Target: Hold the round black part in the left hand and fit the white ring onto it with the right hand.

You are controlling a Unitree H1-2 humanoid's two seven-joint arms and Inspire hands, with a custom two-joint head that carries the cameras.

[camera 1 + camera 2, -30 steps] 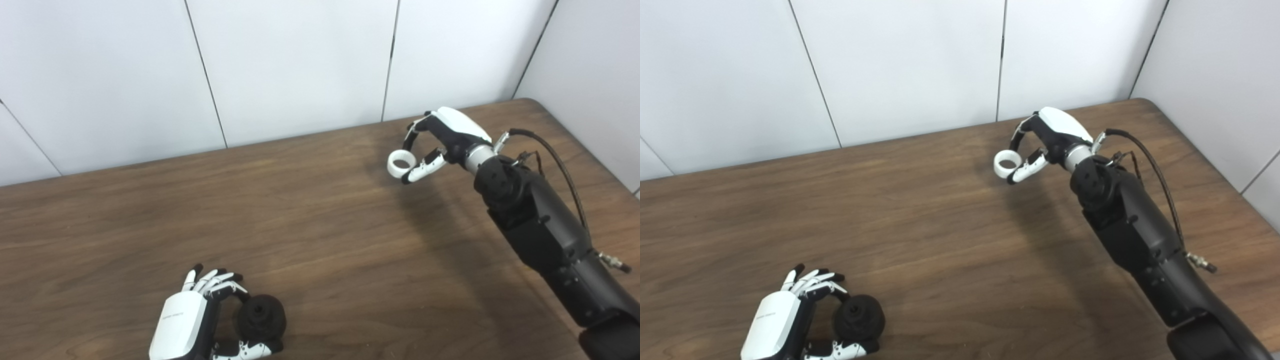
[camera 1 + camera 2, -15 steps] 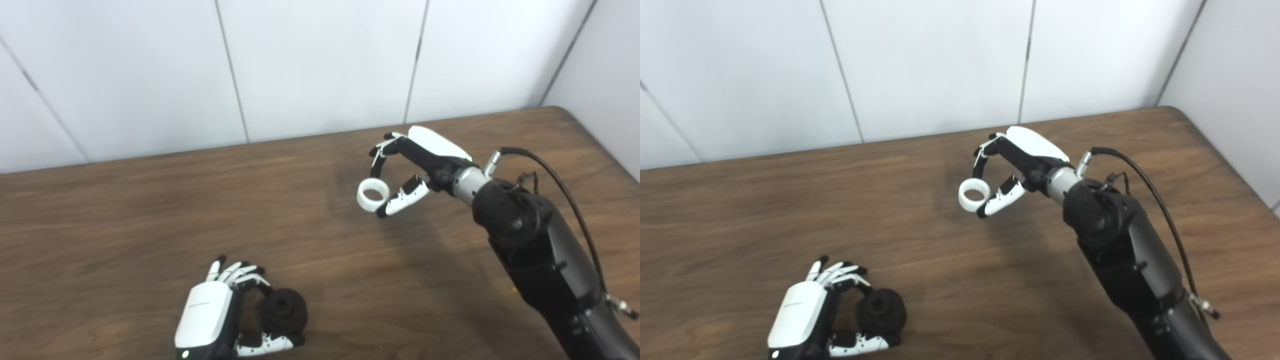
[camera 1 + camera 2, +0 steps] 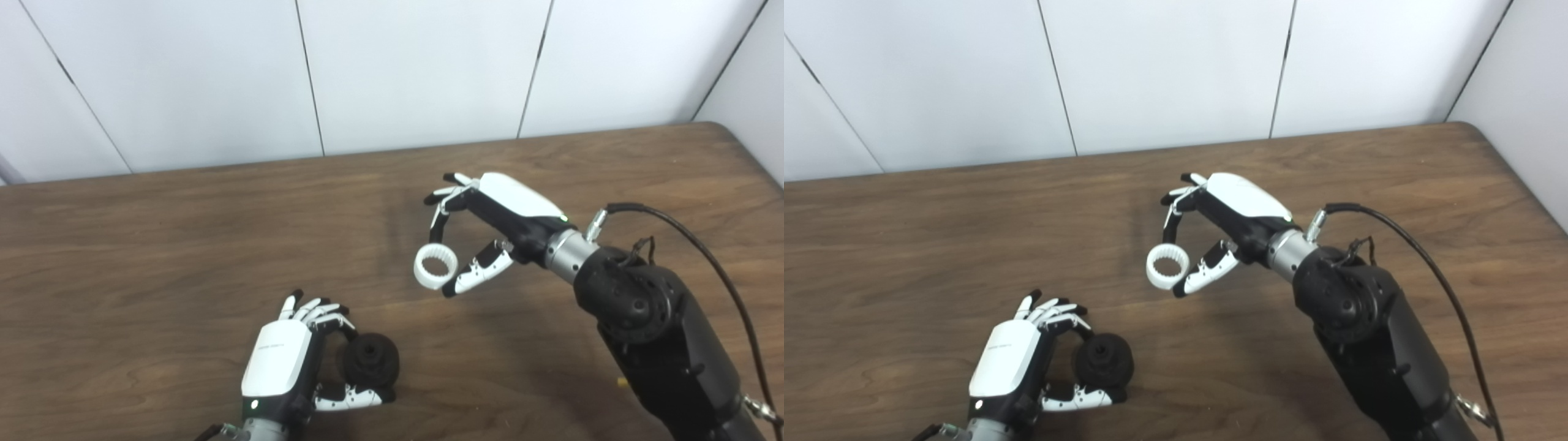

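Note:
Near the front edge of the wooden table [image 3: 153,245], my left hand [image 3: 288,361] is shut on the round black part [image 3: 370,360], held between fingers and thumb low over the wood. The part's face with a centre hole shows upward. Up and to the right, my right hand [image 3: 484,226] is shut on the white ring [image 3: 435,266], pinched between a finger and the thumb, its ridged inner wall visible. The ring hangs in the air above the table, well apart from the black part.
White wall panels [image 3: 416,61] stand behind the table's far edge. My black right forearm [image 3: 655,331] with a looping cable [image 3: 704,257] crosses the right side. The table's rounded far corner [image 3: 735,131] is at the right.
The camera has shifted, moving the whole picture. Beyond that, my right hand has carried the white ring toward me and leftward, closer to the black part. My left hand keeps its hold.

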